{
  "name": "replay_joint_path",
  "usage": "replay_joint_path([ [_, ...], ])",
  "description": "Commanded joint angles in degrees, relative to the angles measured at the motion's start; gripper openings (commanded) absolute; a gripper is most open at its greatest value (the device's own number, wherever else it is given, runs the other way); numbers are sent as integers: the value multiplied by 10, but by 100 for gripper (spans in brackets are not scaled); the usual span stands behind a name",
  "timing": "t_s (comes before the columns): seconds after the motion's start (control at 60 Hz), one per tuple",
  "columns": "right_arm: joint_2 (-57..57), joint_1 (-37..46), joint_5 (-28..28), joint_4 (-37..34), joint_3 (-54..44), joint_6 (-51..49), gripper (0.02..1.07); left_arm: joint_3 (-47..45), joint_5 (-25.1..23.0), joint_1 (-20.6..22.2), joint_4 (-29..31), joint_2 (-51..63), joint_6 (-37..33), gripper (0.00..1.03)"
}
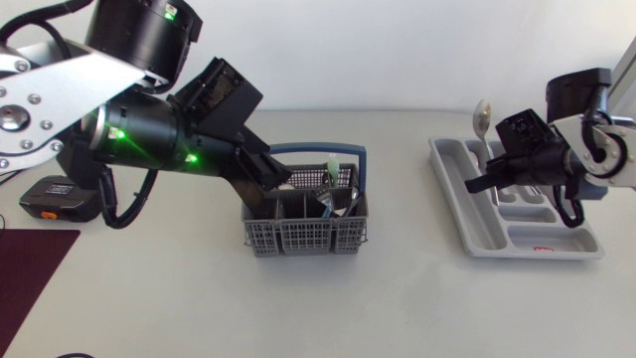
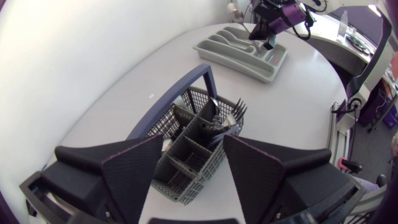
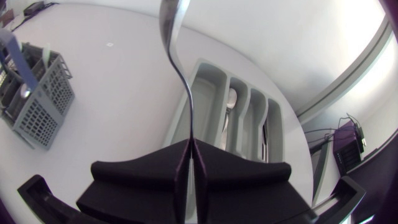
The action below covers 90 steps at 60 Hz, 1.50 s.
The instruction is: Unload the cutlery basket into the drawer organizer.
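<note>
The grey cutlery basket point(image 1: 303, 227) with a blue handle point(image 1: 343, 152) stands mid-table and holds several pieces of cutlery point(image 1: 335, 199). My left gripper point(image 1: 266, 184) hangs open just above its left compartments. In the left wrist view the basket point(image 2: 186, 149) lies below and ahead of the spread fingers point(image 2: 134, 171), with forks point(image 2: 231, 114) sticking out of it. My right gripper point(image 1: 479, 183) is shut on a spoon point(image 1: 482, 117) over the grey drawer organizer point(image 1: 571, 249). In the right wrist view the spoon handle point(image 3: 179, 68) rises from the shut gripper point(image 3: 191, 155), above the organizer point(image 3: 208, 93).
A spoon point(image 3: 231, 99) lies in one organizer compartment. A black battery-like block point(image 1: 50, 199) and a dark maroon mat point(image 1: 30, 268) sit at the table's left. The basket point(image 3: 37, 93) stands well apart from the organizer, with bare table between them.
</note>
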State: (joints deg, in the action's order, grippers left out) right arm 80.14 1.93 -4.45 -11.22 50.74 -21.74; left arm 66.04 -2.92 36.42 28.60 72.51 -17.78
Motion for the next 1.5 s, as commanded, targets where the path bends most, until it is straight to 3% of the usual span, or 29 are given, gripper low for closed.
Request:
replay_joint_path([
  [0.0, 69, 11, -18, 11, 45, 32, 8, -2, 10, -8, -5, 4, 10, 69],
  [0.483, 282, 47, -115, -3, 235, 66, 8, -28, 12, -33, -20, -10, 4, 69],
  [1.133, 426, 73, -126, -49, 344, 86, 11, -44, 20, -39, -23, -30, 5, 69],
  [1.267, 431, 73, -123, -57, 357, 93, 29, -44, 26, -36, -25, -30, 6, 69],
  [1.483, 414, 69, -115, -62, 355, 95, 42, -45, 40, -29, -28, -28, 6, 69],
])
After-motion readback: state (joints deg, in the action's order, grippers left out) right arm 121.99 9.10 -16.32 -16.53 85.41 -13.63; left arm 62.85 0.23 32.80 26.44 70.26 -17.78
